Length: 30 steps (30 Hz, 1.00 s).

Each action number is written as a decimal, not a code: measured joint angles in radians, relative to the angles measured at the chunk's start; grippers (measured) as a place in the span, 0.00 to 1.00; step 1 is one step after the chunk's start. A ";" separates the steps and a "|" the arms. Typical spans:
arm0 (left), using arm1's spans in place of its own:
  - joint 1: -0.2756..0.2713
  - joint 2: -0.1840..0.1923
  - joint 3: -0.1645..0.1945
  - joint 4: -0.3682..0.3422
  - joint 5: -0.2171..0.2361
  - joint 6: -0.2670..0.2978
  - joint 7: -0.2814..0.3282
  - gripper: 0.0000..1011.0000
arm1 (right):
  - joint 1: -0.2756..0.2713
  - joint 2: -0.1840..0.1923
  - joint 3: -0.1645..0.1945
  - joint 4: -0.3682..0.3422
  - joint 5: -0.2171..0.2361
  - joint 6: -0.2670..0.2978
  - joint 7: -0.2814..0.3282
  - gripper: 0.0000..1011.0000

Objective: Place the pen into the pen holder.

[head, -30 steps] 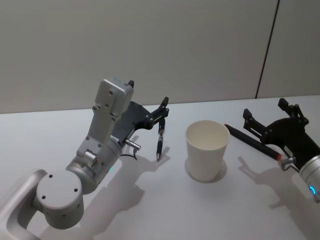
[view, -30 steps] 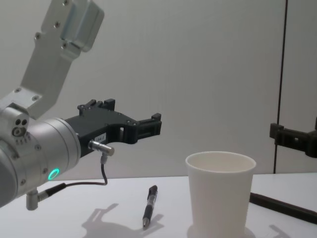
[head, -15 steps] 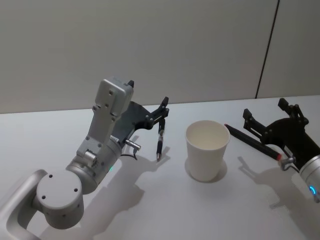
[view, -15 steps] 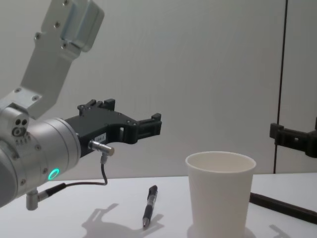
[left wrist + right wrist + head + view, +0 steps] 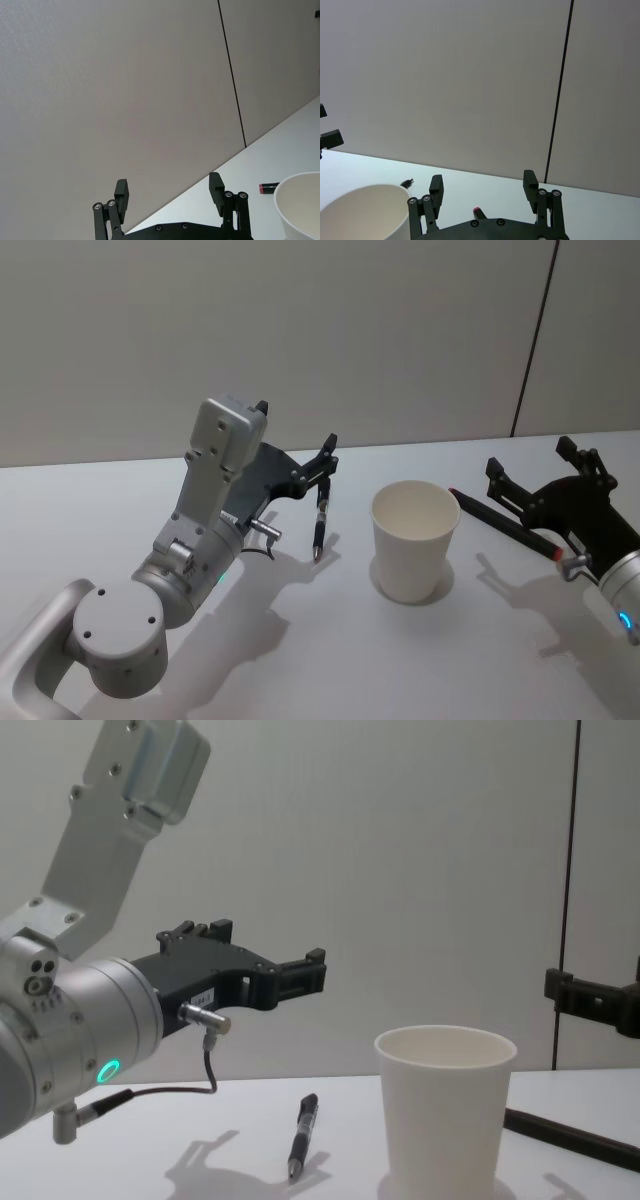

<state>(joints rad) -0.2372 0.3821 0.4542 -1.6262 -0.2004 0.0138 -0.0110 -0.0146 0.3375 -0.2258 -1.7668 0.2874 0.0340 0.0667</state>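
L gripper [image 5: 168,185] hovering, fingers spread wide; pen [image 5: 320,523] lying beneath its fingertip, pen holder [image 5: 414,540] standing beside. R gripper [image 5: 483,179] likewise spread. L-gripper's label [image 5: 203,997] unreadable.

One pen holder [image 5: 414,540] stands on the single counter [image 5: 100,500], a lone white paper cup. Two pens lie on the counter: one black pen [image 5: 320,523] on the holder's left side and one dark pen with a red end [image 5: 475,505] on its right side. That makes three loose things on the counter in all. Two grippers are up over it, the left gripper [image 5: 168,185] and the right gripper [image 5: 483,181], one on each side. Each gripper has two black fingers [image 5: 121,192], so four fingers altogether. The wall [image 5: 300,320] behind shows one dark vertical seam [image 5: 535,340].
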 joint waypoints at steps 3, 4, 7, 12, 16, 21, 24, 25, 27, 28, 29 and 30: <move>0.000 0.000 0.000 0.000 0.000 0.000 0.000 0.99 | 0.000 0.000 0.000 0.000 0.000 0.000 0.000 0.99; 0.000 0.000 0.000 0.000 0.000 0.000 0.000 0.99 | 0.000 0.000 0.000 0.000 0.000 0.000 0.000 0.99; 0.000 0.000 0.000 0.000 0.000 0.000 0.000 0.99 | 0.000 0.000 0.000 0.000 0.000 0.000 0.000 0.99; 0.000 0.000 0.000 0.000 0.000 0.000 0.000 0.99 | 0.000 0.000 0.000 0.000 0.000 0.000 0.000 0.99; 0.000 0.000 0.000 0.000 0.000 0.000 0.000 0.99 | 0.000 0.000 0.000 0.000 0.000 0.000 0.000 0.99; 0.000 0.000 0.000 0.000 0.000 0.000 0.000 0.99 | 0.000 0.000 0.000 0.000 0.000 0.000 0.000 0.99; 0.000 0.000 0.000 0.000 0.000 0.000 0.000 0.99 | 0.000 0.000 0.000 0.000 0.000 0.000 0.000 0.99; 0.000 0.000 0.000 0.000 0.000 0.000 0.000 0.99 | 0.000 -0.001 0.000 0.000 -0.001 0.000 0.000 0.99; 0.000 0.000 0.000 0.000 0.000 0.000 0.000 0.99 | 0.001 -0.002 -0.001 0.000 -0.004 0.001 0.002 0.99; 0.000 0.000 0.000 0.000 0.000 0.000 0.000 0.99 | 0.002 -0.002 -0.001 0.000 -0.006 0.002 0.002 0.99; 0.000 0.000 0.000 0.000 0.000 0.000 0.000 0.99 | 0.003 -0.003 -0.001 0.000 -0.007 0.003 0.003 0.99; 0.000 0.000 0.000 0.000 0.000 0.000 0.000 0.99 | 0.005 -0.003 -0.002 -0.002 -0.011 0.008 0.005 0.99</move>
<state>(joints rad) -0.2372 0.3821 0.4542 -1.6262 -0.2004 0.0138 -0.0109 -0.0099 0.3344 -0.2274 -1.7690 0.2767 0.0422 0.0718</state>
